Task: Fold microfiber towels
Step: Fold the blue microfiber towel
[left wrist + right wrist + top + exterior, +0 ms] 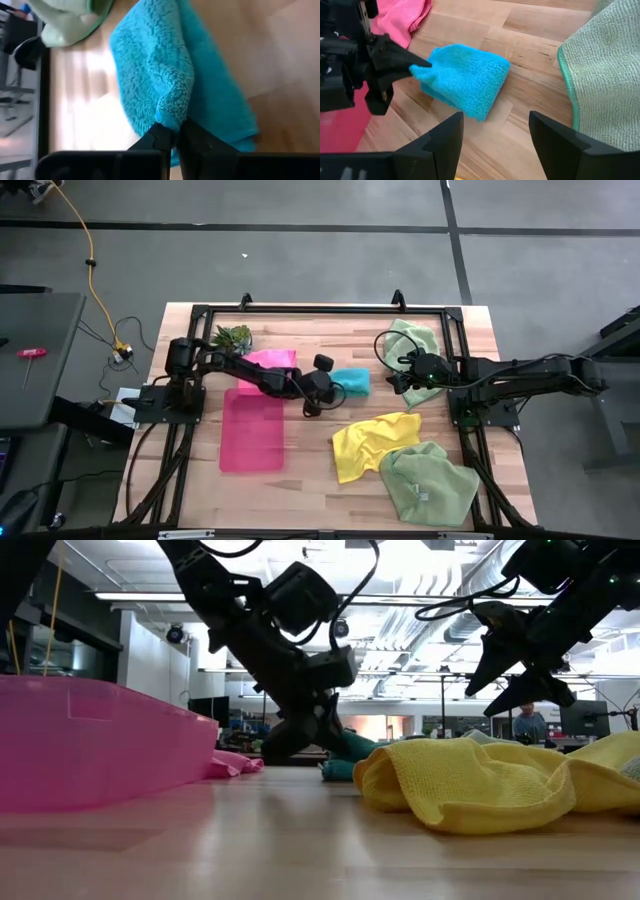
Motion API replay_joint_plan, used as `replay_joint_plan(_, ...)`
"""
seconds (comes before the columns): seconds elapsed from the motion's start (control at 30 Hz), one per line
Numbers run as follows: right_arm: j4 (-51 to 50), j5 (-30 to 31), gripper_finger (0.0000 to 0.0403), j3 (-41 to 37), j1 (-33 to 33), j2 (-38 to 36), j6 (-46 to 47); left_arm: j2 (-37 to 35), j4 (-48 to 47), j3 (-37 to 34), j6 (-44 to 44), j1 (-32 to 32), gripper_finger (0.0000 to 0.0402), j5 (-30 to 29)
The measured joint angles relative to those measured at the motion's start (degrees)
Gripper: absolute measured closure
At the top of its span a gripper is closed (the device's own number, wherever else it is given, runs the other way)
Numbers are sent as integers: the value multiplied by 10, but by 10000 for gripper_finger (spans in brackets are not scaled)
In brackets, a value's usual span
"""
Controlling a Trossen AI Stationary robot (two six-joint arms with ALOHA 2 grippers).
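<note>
1. Left gripper point(333, 385): I am seeing it sitting mid-frame in the high view, its jaws pinching together on a raised corner of the teal towel point(352, 381); the left wrist view is showing the fingertips point(167, 136) biting a peak of teal pile
2. Teal towel: lying folded on the wooden table point(300, 480) just right of centre, touching the left gripper, well apart from the yellow towel point(370, 442)
3. Right gripper point(404, 383): I am holding it just right of the teal towel, raised above the table in the low view, jaws standing wide apart with nothing between them
4. Hot pink towel point(270, 359): lying upper centre-left, partly under the left arm
5. Yellow towel: lying crumpled lower right of centre, its edge touching a pale green towel point(428, 482) at the lower right
6. Second pale green towel point(412, 340): lying upper right, beside the right gripper
7. Pink tray point(252, 430): sitting left of centre, below the left arm
8. Small green plant point(232, 335): standing upper left on the table
</note>
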Motion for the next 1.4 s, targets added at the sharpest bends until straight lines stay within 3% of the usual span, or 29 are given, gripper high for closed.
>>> replay_joint_plan(0.23, 0, 2, 187, 0, 0, 0, -1, 0, -6, 0, -29, 0, 369, 15)
replay_joint_plan(0.6, -1, 3, 187, 0, 0, 0, -5, 0, -8, 0, -73, -11, 289, 18)
replay_joint_plan(0.77, -1, 4, 187, 0, 0, 0, -13, 0, -14, 0, -76, -27, 264, 81)
replay_joint_plan(0.87, -2, 4, 187, 0, 0, 0, -16, 0, -22, 0, -77, -35, 260, 118)
replay_joint_plan(1.4, -13, 10, 187, 0, 0, 0, -20, -59, -32, 0, -71, -39, 263, 146)
